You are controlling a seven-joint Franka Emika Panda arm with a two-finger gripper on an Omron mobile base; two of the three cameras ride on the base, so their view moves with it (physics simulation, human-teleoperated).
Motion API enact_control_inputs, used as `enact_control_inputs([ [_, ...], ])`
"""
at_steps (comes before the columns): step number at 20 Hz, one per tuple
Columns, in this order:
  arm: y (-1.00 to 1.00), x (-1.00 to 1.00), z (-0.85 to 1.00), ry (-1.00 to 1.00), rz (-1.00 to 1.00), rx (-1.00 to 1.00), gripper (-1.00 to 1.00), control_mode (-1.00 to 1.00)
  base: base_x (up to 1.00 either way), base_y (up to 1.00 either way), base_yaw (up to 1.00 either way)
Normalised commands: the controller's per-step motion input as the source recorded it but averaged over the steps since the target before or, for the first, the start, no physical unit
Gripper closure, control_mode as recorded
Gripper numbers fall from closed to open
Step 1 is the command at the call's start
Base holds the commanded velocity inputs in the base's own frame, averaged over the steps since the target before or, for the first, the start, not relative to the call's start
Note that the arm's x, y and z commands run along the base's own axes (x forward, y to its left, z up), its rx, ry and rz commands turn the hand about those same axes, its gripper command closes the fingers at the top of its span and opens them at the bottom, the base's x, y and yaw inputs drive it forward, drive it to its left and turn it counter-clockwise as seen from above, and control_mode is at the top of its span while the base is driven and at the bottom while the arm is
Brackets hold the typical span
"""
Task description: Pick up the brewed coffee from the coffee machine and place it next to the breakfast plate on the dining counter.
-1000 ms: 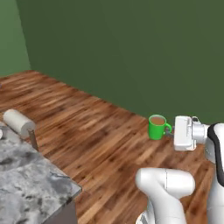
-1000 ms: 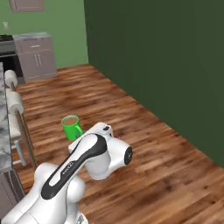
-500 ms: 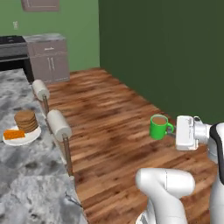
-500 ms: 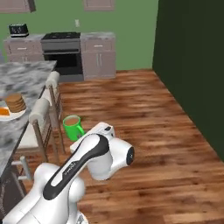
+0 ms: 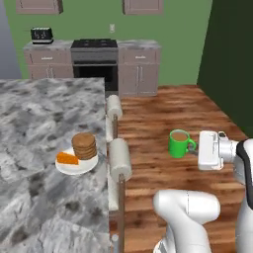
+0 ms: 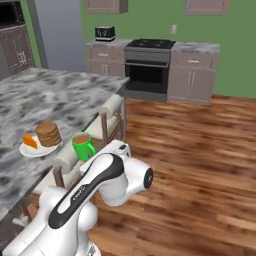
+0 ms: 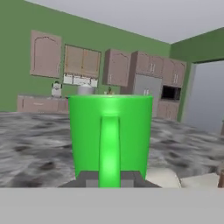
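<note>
Brewed coffee (image 5: 179, 143), the small green mug with brown liquid showing at the rim, rides upright in mid-air over the wooden floor (image 5: 168, 111), handle toward the gripper (image 5: 195, 149), at about counter height. Across the last second the whole scene in both base views swung: first a dark green wall and bare floorboards, then the breakfast plate (image 5: 76, 163) at the left edge, now the dining counter (image 5: 44, 123), the stove (image 5: 95, 62) and the back cabinets in full. That is the base turning and driving; the mug kept the same spot relative to the arm throughout, so the carry is steady and nothing spilled that I can see. Judgement: the pick-up is done and the transport is well along; what remains is closing on the counter and setting down. The plate, with its pancake stack and orange wedge, sits near the counter's edge, with 2 chair backs (image 5: 118, 158) between it and the mug; in the right base view the mug (image 6: 82, 146) appears just beside the plate (image 6: 35, 148), but the left base view shows them apart. In the hand view the mug (image 7: 110, 135) is centred, handle facing the camera, fingertips (image 7: 89, 179) set close on either side of the handle's base: a narrow closure gripping the handle.
</note>
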Motion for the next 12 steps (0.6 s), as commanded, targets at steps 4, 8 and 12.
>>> enact_control_inputs([
  [4, 0.0, 0.0, 0.0, 0.0, 0.0, 0.0, 1.0, 1.0, 0.95, -0.51, 0.6],
  [8, 0.0, 0.0, 0.0, 0.0, 0.0, 0.0, 1.0, 1.0, 0.83, -0.64, 0.58],
  [12, 0.0, 0.0, 0.0, 0.0, 0.0, 0.0, 1.0, 1.0, 0.88, -0.57, 0.58],
])
